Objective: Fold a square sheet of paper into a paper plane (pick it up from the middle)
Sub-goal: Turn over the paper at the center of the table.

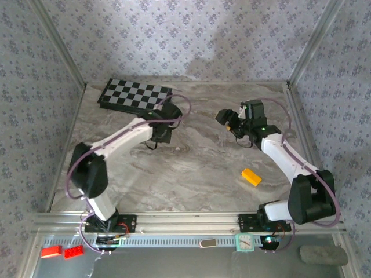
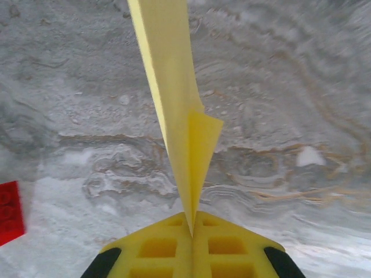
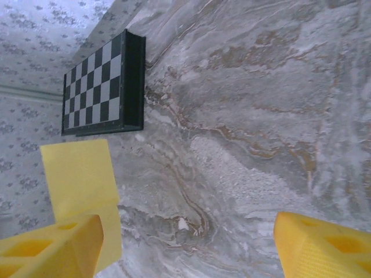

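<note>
Pinching, left gripper: pressed together on the square sheet of paper, which is folded to a narrow strip and rises edge-on above the bench.
Paper feel: light, thin, probably floppy beyond the crease; likely to bend, slip or crush if pulled.
Hold point: best judged on the layered fold near the middle, not on a loose corner.
Right gripper: spread wide over the bench; a yellow paper flap sits beside one finger, contact unclear.

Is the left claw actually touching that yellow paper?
Touching. In the left wrist view the fingers of the left gripper are shut on the yellow paper with no gap.
</note>
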